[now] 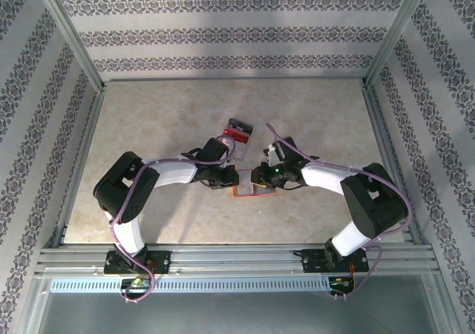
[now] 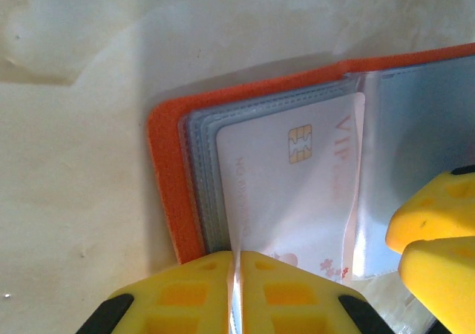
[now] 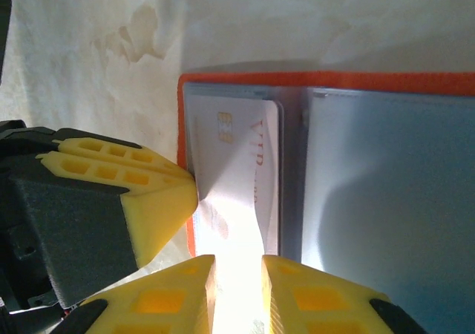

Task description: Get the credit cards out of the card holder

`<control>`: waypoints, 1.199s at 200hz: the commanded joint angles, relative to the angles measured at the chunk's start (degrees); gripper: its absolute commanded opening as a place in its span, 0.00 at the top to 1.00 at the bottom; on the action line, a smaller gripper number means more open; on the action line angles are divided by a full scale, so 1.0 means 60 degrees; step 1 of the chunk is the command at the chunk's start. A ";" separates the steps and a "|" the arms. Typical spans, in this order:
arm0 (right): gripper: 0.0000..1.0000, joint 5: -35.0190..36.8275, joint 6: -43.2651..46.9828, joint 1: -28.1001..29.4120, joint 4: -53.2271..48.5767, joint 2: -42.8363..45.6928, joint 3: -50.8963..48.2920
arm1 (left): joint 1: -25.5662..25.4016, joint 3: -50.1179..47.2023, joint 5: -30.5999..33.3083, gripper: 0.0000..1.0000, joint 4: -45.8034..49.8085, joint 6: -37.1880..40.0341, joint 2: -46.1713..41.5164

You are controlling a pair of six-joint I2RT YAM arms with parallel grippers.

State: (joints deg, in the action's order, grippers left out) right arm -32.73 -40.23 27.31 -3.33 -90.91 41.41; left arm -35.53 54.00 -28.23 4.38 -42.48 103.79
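Pinching a clear sleeve (image 2: 237, 241) of the open orange-red folding card holder (image 1: 249, 193), mid-worktop (image 1: 171, 126), your L end effector (image 2: 236, 256) is nearly shut. R end effector (image 3: 237, 263) sits narrow round a pale edge; card or sleeve, can't tell. Next: draw white chip card (image 2: 274, 178) out w/o dragging holder.

Near centre: left gripper (image 1: 228, 181), right gripper (image 1: 257, 178) crowd card holder (image 1: 249, 193) | behind: red-and-white pack blocks you | table (image 1: 148, 133) sides: you pass freely
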 commanded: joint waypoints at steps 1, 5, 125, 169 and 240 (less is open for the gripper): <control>0.77 -0.0293 0.0199 -0.0109 0.0175 -0.0180 -0.0188 | 0.0062 -0.0176 0.0354 0.87 0.0372 0.0005 0.0249; 0.77 -0.0312 0.0213 -0.0113 0.0185 -0.0204 -0.0192 | 0.0062 -0.0175 0.0367 0.87 0.0373 0.0009 0.0261; 0.81 -0.0415 0.0362 -0.0161 0.0254 -0.0580 -0.0408 | 0.0062 -0.0186 0.0354 0.87 0.0414 0.0020 0.0259; 0.81 -0.0613 0.0290 -0.0132 0.0434 -0.0637 -0.0498 | 0.0062 -0.0182 0.0355 0.87 0.0399 0.0019 0.0283; 0.83 -0.0737 0.0190 -0.0011 0.0690 -0.0800 -0.0472 | 0.0062 -0.0194 0.0348 0.87 0.0398 0.0019 0.0284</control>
State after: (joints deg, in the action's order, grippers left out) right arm -35.51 -39.09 26.76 -0.12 -94.35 39.46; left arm -35.53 54.00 -28.23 4.40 -42.48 103.79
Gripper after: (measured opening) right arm 0.173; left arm 0.128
